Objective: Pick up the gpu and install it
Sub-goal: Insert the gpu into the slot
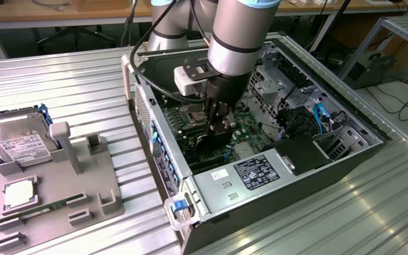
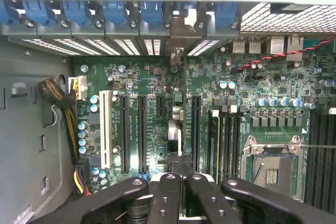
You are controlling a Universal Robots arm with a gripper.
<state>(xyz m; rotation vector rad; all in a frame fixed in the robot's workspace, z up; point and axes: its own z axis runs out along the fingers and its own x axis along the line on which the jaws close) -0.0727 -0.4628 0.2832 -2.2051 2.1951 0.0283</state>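
Note:
The gpu [image 2: 176, 115] appears edge-on in the wrist view as a thin strip running from my fingers to its silver end bracket [image 2: 178, 32] at the case's rear slot openings. It stands over the green motherboard [image 2: 147, 85], between the long black expansion slots. My gripper [image 2: 181, 178] is shut on its near edge. In the exterior view, my gripper [image 1: 217, 123] reaches down into the open computer case [image 1: 371, 139], with the dark gpu [image 1: 212, 142] below the fingers and low over the board.
A power supply [image 1: 255, 172] sits at the case's near end, with cables [image 1: 317, 119] on the exterior view's right. A grey holder [image 1: 62, 210] outside carries a hard drive [image 1: 16, 143], a processor [image 1: 19, 192] and a memory stick [image 1: 37, 211]. An open CPU socket [image 2: 270, 163] lies beside the slots.

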